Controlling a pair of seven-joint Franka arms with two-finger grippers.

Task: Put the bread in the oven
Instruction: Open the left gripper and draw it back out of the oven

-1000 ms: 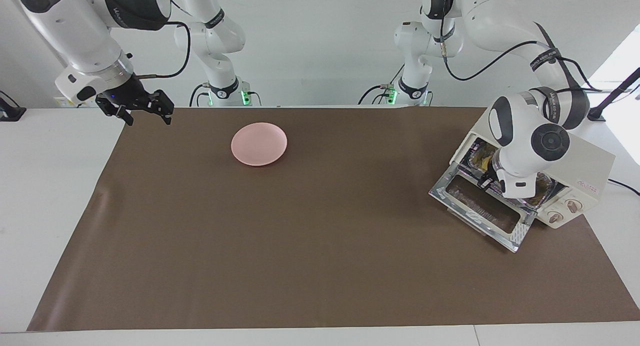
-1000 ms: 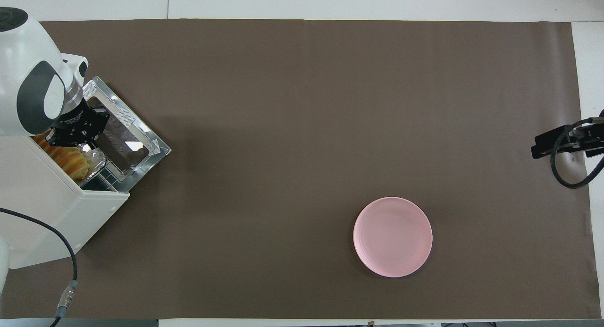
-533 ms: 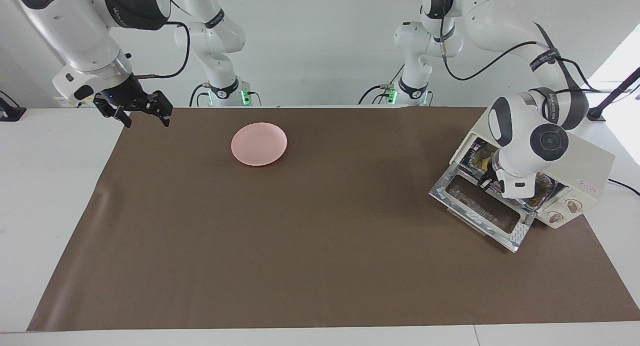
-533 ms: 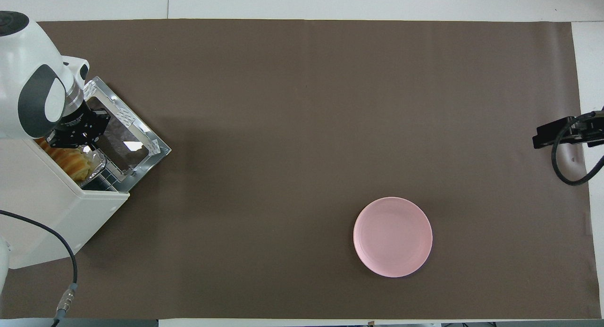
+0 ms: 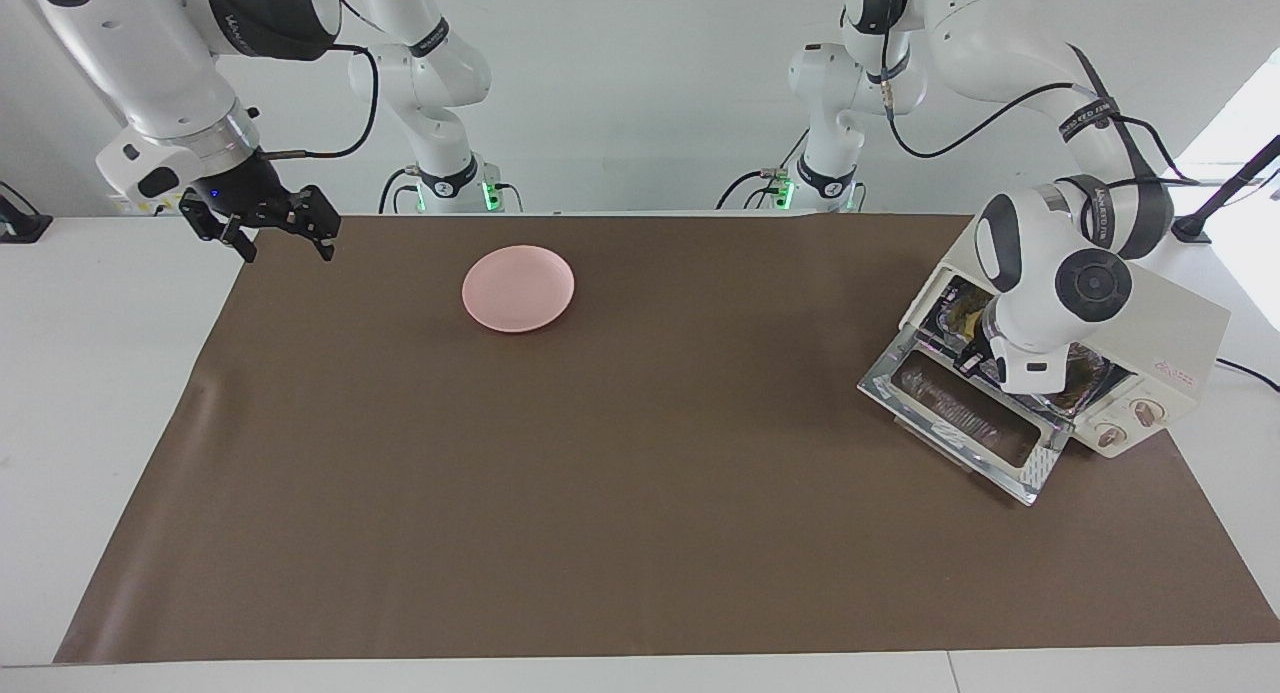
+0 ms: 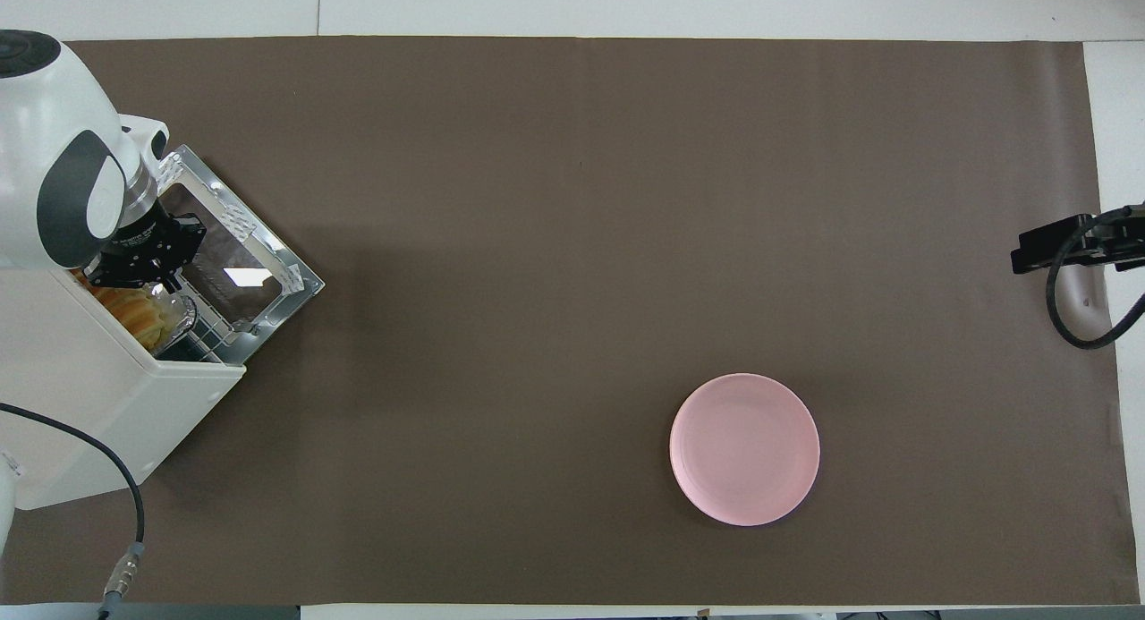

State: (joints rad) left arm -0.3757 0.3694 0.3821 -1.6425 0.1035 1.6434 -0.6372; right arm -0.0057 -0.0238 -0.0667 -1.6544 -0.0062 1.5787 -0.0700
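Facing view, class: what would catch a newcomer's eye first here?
The cream oven at the left arm's end of the table, its glass door dropped open, with the left end effector shut at its mouth beside the bread inside. Then the empty pink plate, alone on the brown mat.

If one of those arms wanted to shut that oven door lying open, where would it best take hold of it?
Probably the door's free edge, the one lying farthest from the oven body. It hangs flat and open, hinged at the oven mouth, so a pincer coming from in front of the oven could pinch or get under that rim and swing it up. The left pincer is at the mouth and would first have to back out.
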